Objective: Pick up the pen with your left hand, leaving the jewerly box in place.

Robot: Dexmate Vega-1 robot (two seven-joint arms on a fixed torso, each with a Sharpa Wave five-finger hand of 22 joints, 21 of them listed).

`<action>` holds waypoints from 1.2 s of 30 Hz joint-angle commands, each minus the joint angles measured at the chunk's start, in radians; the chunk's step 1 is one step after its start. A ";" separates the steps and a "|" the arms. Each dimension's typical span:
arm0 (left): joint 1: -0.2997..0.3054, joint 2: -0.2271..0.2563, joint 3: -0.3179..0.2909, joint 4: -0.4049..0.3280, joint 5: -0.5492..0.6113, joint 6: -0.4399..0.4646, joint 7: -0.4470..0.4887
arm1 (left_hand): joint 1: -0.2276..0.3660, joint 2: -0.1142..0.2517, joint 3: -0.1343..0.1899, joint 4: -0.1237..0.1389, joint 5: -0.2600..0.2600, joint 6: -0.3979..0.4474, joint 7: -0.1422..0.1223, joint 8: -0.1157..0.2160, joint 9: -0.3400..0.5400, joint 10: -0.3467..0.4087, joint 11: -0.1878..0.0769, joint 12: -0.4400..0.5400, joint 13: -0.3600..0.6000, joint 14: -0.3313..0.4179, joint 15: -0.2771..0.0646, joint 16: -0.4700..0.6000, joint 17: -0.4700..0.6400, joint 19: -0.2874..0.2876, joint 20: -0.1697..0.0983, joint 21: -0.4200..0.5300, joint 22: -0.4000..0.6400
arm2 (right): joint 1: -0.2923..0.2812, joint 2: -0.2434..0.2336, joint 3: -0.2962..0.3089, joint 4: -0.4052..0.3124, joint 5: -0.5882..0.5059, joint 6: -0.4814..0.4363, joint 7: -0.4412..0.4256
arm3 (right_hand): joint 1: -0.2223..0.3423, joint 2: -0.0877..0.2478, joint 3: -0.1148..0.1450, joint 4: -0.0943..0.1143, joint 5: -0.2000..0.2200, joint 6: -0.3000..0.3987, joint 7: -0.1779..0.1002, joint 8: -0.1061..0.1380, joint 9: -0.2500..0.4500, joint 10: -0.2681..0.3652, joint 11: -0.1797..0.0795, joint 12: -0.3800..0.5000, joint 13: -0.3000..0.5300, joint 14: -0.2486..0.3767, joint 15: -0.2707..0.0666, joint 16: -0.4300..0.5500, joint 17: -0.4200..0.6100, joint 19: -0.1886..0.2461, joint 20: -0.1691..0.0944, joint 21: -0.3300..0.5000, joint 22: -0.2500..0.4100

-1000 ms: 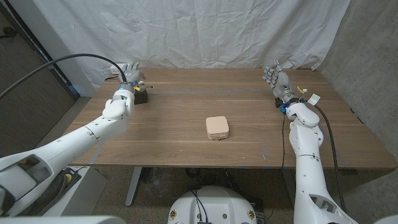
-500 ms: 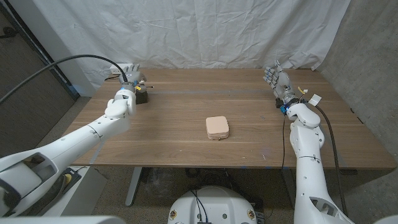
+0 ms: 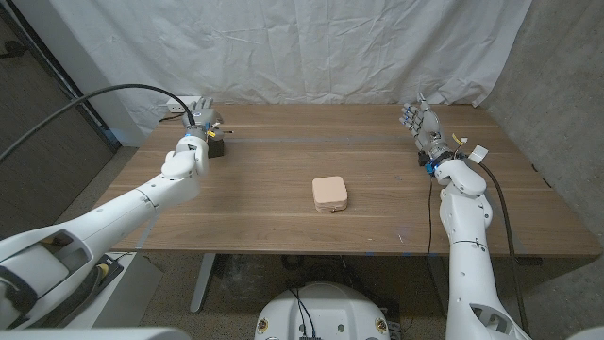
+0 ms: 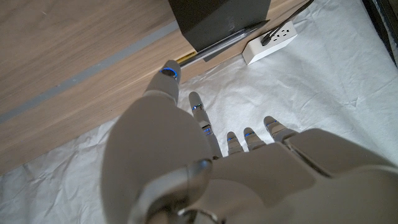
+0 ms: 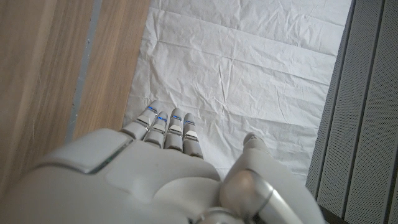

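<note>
Left hand sits at the table's far-left corner, about 10 o'clock from table centre in the head view. It is beside a small black block. In the left wrist view the hand has fingers spread with nothing between them: released, not grasping.

Pen shows in the left wrist view as a thin grey shaft with a yellowish tip, lying against the edge of the black block near the table edge. One fingertip sits just beside the pen's tip end; can't tell if it's touching. Pen is small but visible in the head view.

Jewelry box, a pale pink rounded square, sits closed near table centre, well apart from both hands.

Right hand is at the far-right corner, about 2 o'clock, over the table edge. Right wrist view shows the hand with fingers extended side by side, nothing in them: released.

White power strip with a cable plugged in lies on the white sheet beyond the table's edge.
</note>
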 commanded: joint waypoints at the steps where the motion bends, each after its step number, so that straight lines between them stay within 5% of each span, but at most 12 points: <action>1: -0.008 -0.026 -0.002 0.053 -0.033 -0.021 0.047 | 0.014 -0.002 -0.005 -0.002 -0.004 0.013 -0.005 0.004 0.002 0.007 -0.006 0.006 0.000 -0.003 -0.001 0.005 0.002 -0.003 0.009 0.008 0.003 | -0.014 0.004 -0.001 -0.021 -0.002 -0.007 -0.007 | 0.002 -0.007 -0.005 0.001 -0.004 0.007 -0.005 0.003 0.003 0.007 0.002 -0.003 0.005 0.008 0.000 0.000 0.002 0.011 0.003 -0.003 0.004; 36: -0.061 -0.071 0.053 0.148 -0.049 -0.062 0.068 | 0.025 0.000 -0.017 0.000 -0.005 0.057 -0.013 0.019 0.003 0.031 -0.011 0.010 0.000 0.015 -0.005 0.010 0.004 0.003 0.015 0.009 0.003 | -0.016 0.006 0.004 -0.029 -0.005 -0.013 -0.015 | 0.002 -0.005 -0.008 -0.002 -0.003 0.008 -0.005 0.004 0.003 0.008 0.001 -0.002 0.005 0.008 0.000 -0.001 0.002 0.015 0.003 -0.013 0.005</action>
